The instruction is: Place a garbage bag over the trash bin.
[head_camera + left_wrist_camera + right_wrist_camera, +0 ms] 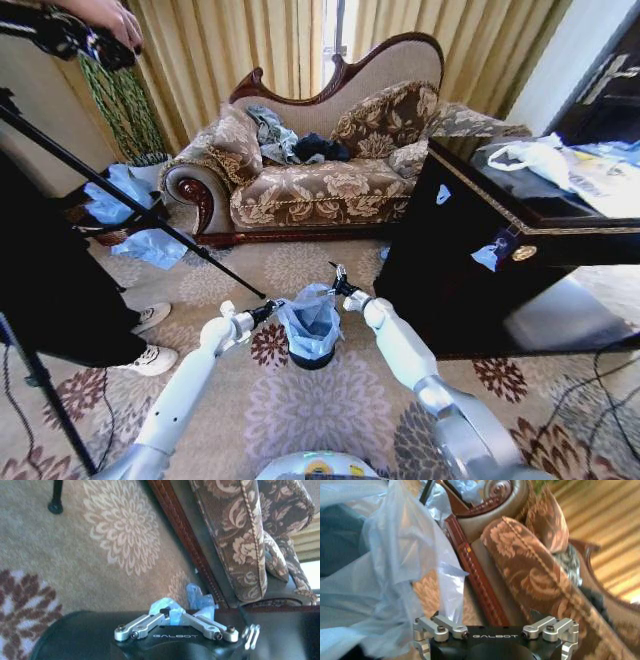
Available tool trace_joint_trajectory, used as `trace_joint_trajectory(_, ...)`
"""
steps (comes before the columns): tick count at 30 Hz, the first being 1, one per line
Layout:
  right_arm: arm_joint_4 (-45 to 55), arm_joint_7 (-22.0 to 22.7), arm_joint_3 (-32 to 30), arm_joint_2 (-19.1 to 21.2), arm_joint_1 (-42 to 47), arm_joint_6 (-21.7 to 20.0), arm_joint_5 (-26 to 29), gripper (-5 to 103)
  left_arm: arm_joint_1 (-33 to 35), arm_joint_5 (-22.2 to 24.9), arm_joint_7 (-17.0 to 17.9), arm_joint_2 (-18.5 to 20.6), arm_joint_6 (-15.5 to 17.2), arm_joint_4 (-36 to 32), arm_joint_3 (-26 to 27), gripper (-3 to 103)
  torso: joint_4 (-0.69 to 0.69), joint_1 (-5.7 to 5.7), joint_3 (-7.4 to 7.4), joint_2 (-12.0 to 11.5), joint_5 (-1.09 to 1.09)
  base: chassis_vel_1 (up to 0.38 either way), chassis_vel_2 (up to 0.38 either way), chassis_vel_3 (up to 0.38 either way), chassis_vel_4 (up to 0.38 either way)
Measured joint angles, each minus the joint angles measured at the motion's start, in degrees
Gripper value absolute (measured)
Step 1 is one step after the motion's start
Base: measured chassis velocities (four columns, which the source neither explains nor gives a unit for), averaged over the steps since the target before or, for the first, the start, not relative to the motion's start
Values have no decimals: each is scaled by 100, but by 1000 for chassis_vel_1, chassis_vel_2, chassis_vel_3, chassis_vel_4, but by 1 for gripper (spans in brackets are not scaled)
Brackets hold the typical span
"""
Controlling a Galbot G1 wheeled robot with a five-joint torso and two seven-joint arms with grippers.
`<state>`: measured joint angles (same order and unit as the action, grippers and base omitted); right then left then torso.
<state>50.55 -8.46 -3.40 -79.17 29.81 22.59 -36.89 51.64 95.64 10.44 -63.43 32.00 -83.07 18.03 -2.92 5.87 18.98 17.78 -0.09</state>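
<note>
The left gripper holds the rim of the garbage bag on the robot's left side, with its fingers pinched together on the thin plastic. The right gripper is at the opposite side of the bag mouth, a little farther from the robot. In the head view the pale blue bag stands open between the two grippers and hangs down over the trash bin, whose black lower part shows under the plastic. The bin stands on the patterned carpet, in front of the sofa and beside the dark cabinet.

In the left wrist view, the left gripper has its two fingers closed on a crumpled piece of the garbage bag. Beyond it are the carpet and the wooden base of the sofa.

In the right wrist view, the silver finger mounts of the right gripper stand far apart, so the jaws appear wide, but the fingertips are out of the picture and I cannot tell for certain. The garbage bag hangs loose just beside one finger mount; whether it touches the finger is not clear. The sofa lies behind.
</note>
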Motion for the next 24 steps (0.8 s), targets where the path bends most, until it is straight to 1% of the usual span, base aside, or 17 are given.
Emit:
trace_joint_trajectory(1,44,-17,43,31,40,-115,222,100,6,8,-1,9,-4,20,37,0,0,0,0,0,1,0,0,0,0)
trace_joint_trajectory(2,66,-18,66,42,59,-179,330,100,12,23,0,9,-10,43,67,0,0,0,0,0,0,0,0,0,0)
trace_joint_trajectory(3,136,-19,125,63,107,-361,576,100,28,74,26,-5,-21,91,142,0,0,0,0,0,0,0,0,0,0)
trace_joint_trajectory(4,151,-20,130,66,120,-397,604,100,43,102,55,-25,-27,113,185,0,1,0,0,0,1,0,0,0,0)
trace_joint_trajectory(6,146,-8,120,58,119,-398,554,100,68,114,75,-49,-32,121,214,0,1,0,0,0,-1,0,0,0,0)
trace_joint_trajectory(8,71,169,90,11,73,-379,399,100,124,111,81,-108,-61,118,240,0,1,0,0,0,-2,0,0,0,0)
trace_joint_trajectory(9,71,169,90,11,73,-379,399,100,124,111,81,-108,-61,118,240,0,1,0,0,0,-2,0,0,0,0)
trace_joint_trajectory(13,-78,410,108,-126,-84,-498,245,100,94,10,54,-200,-88,153,214,0,1,0,0,0,-2,0,0,0,0)
trace_joint_trajectory(19,-165,428,183,-199,-229,-643,214,100,-34,-22,7,-221,-89,144,173,0,1,0,0,0,-1,0,0,0,0)
trace_joint_trajectory(24,-449,320,196,-355,-417,-810,154,100,-198,-24,-15,-244,-97,258,155,0,2,0,0,0,-1,0,0,0,0)
